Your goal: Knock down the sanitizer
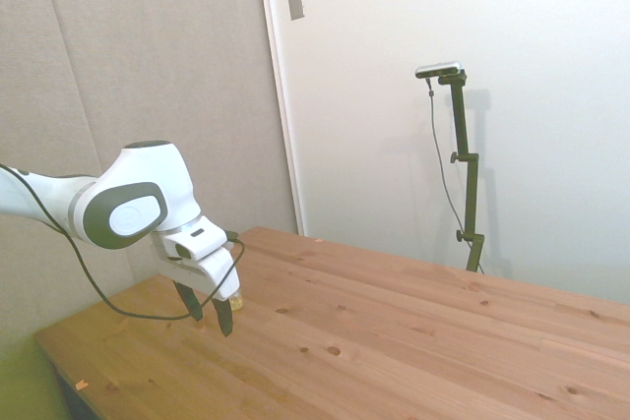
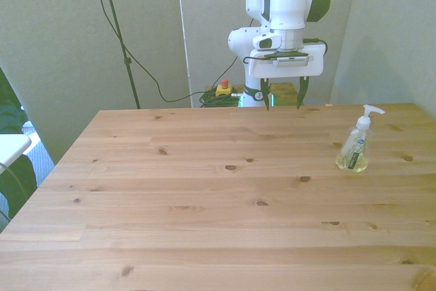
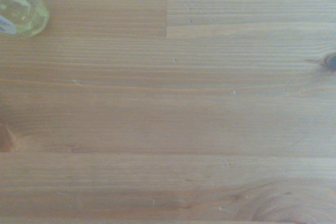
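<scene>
The sanitizer (image 2: 355, 146) stands upright on the table (image 2: 204, 195), near the edge at the front view's right and toward the far edge, pump nozzle on top. The gripper (image 2: 281, 95) hangs above the far edge with its fingers spread wide and nothing between them, well apart from the bottle. In the wrist view only the bottle's clear base (image 3: 20, 4) shows on bare wood.

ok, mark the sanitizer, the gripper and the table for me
sanitizer (image 2: 353, 154): front view, on the clear body at the label.
gripper (image 2: 281, 93): front view, midway between the fingertips; jaws open.
table (image 2: 204, 209): front view, on bare wood near the middle.
</scene>
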Robot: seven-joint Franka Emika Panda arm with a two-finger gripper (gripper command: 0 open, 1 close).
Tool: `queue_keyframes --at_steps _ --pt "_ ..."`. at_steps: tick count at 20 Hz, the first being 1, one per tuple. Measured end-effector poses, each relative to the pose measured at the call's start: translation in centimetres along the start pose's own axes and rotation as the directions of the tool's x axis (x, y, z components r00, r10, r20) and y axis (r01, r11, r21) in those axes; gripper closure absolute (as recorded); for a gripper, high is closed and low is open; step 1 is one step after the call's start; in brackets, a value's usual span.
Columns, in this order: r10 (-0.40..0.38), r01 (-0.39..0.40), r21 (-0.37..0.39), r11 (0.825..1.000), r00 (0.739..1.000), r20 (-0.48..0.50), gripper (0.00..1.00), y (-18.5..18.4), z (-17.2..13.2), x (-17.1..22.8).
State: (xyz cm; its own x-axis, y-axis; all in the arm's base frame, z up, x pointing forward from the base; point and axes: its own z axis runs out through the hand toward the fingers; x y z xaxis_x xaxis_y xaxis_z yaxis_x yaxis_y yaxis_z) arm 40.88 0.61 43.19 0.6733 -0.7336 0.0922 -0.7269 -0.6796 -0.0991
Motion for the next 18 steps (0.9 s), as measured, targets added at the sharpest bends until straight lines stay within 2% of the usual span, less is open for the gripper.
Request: queue_keyframes --at_steps 5,9,10,18 --pt "-0.013 0.013 -0.007 1.0 1.0 0.002 0.0 -0.8 0.3 -0.5" --pt "-0.019 0.018 -0.014 1.0 1.0 -0.007 0.0 -3.6 0.2 -1.5" --pt "-0.019 0.019 -0.017 1.0 1.0 -0.008 1.0 -4.4 0.3 -1.7" --pt "-0.016 0.015 -0.044 0.999 1.0 -0.018 1.0 -10.7 1.7 -1.8"
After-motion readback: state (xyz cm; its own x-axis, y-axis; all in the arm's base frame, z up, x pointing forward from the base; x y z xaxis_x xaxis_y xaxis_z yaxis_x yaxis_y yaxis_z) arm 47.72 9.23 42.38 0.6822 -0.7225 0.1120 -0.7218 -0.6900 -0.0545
